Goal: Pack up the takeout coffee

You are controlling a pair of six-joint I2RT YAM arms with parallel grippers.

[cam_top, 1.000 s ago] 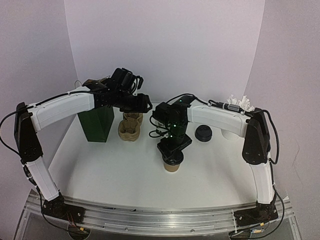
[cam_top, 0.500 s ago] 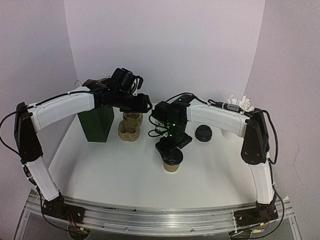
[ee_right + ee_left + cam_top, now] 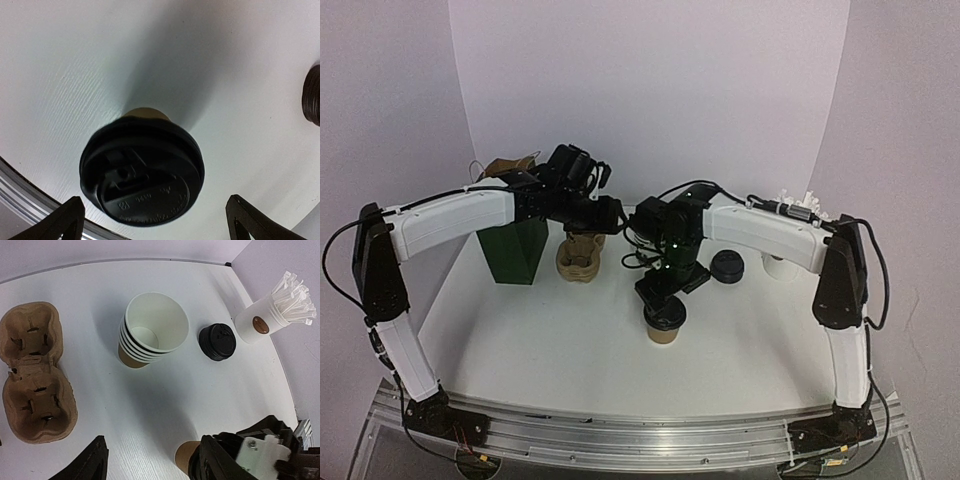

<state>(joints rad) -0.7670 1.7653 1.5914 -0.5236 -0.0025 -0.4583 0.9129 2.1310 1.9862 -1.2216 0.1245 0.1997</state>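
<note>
Leftmost, a dark green container (image 3: 516, 252) is standing upright near the back of the white surface (image 3: 530, 345). Just to its right a brown pulp cup carrier (image 3: 35, 375) is lying flat with its pockets facing up, nothing sitting in them. The left hand (image 3: 612, 212) is hanging in the air above the carrier; in the left wrist view its fingers (image 3: 92, 462) are standing apart with only bare surface showing between them, so it is gripping nothing. Right of the carrier, a stack of lidless brown cups (image 3: 152, 332) is standing upright, white insides showing.

Nearer the front, around the middle, the takeout coffee (image 3: 664, 324) is standing upright on the surface, its black dome lid (image 3: 142, 175) sitting on top and hiding most of the brown cup. It is well apart from the carrier. The right hand (image 3: 667, 298) is hovering directly over it, pointing down; in the right wrist view both fingers (image 3: 60, 220) are spreading wide on either side of the lid, clear of its rim, so this hand is gaping and carrying nothing.

Further right a short stack of black lids (image 3: 217, 341) is resting on the surface, and beside it, at the far right, a white cup of wrapped sticks (image 3: 260, 322) is standing upright
</note>
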